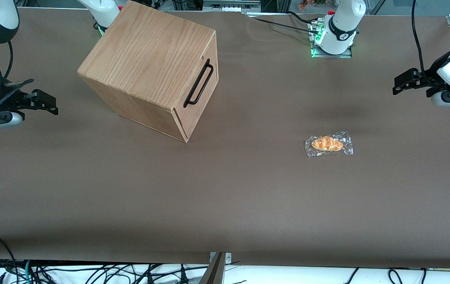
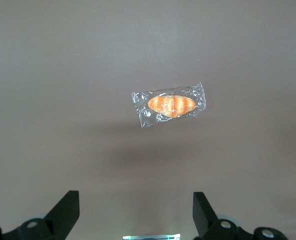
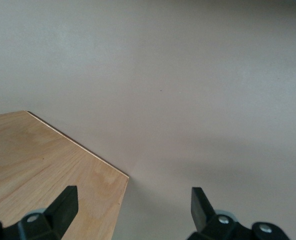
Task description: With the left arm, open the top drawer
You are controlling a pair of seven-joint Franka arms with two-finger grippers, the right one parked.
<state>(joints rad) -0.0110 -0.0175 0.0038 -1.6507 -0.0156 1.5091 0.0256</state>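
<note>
Jaws of left arm's gripper (image 2: 135, 212) apart, high above table (image 1: 225, 205)

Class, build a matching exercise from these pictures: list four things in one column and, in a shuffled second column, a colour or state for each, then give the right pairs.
Things:
1. top drawer
2. bar handle
3. wrapped croissant
4. left arm's gripper

States:
A. black metal, mounted on the drawer front
B. open, raised above the table, holding nothing
C. shut flush in the wooden box
D. lying flat on the brown table, sealed in clear plastic

Pairs: 1-C, 2-A, 3-D, 4-B
</note>
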